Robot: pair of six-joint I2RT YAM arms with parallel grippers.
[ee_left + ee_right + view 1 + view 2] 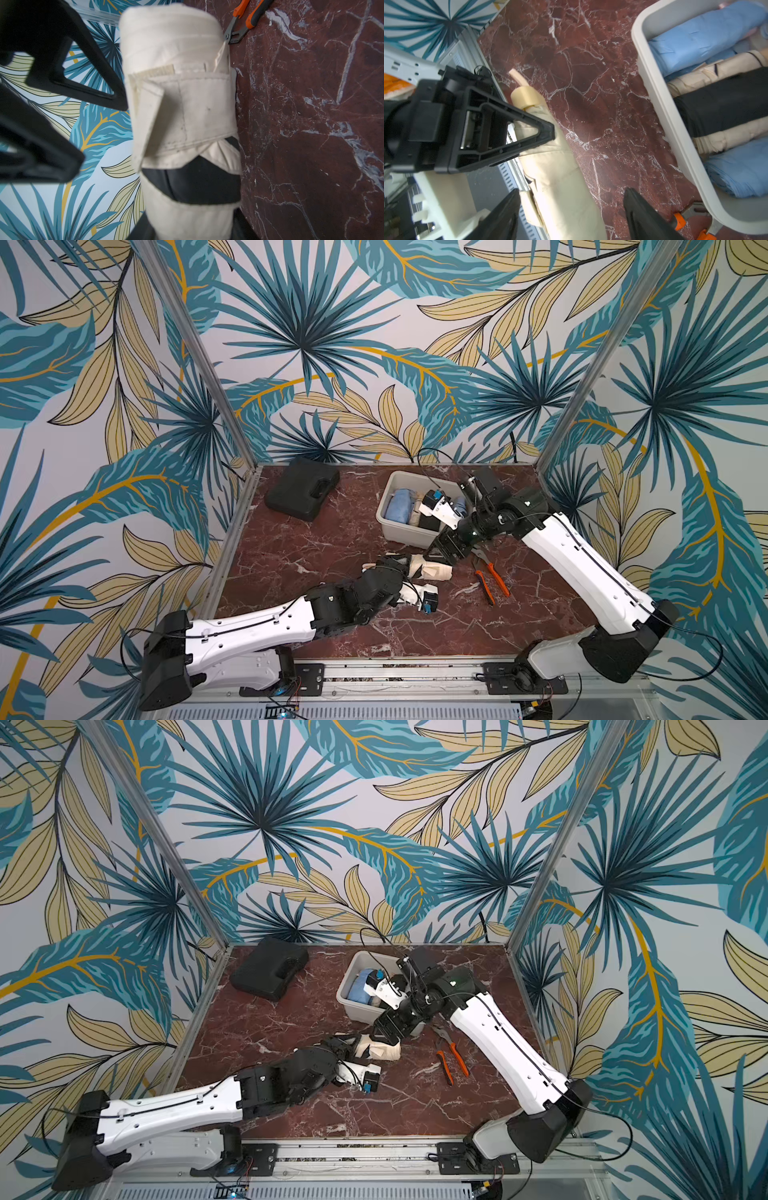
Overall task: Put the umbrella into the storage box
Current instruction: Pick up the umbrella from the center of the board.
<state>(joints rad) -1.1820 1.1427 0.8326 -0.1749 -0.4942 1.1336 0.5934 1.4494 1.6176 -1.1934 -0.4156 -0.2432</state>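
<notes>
The cream folded fabric umbrella [430,570] hangs in the air above the red-brown marble table [332,556], just in front of the off-white plastic storage box [401,533] and not yet in it. The left gripper [401,564] pinches it near the handle end. The right gripper [572,193] straddles its body, jaws spread. We judge that if the left lets go before the right closes, the umbrella drops. Its loose strap tab could also catch the rim. The box holds blue [708,39], cream [726,64] and black [724,108] folded umbrellas, so room looks tight.

One box [397,533], one case [301,489], one pliers [500,580], several umbrellas [430,570]
</notes>
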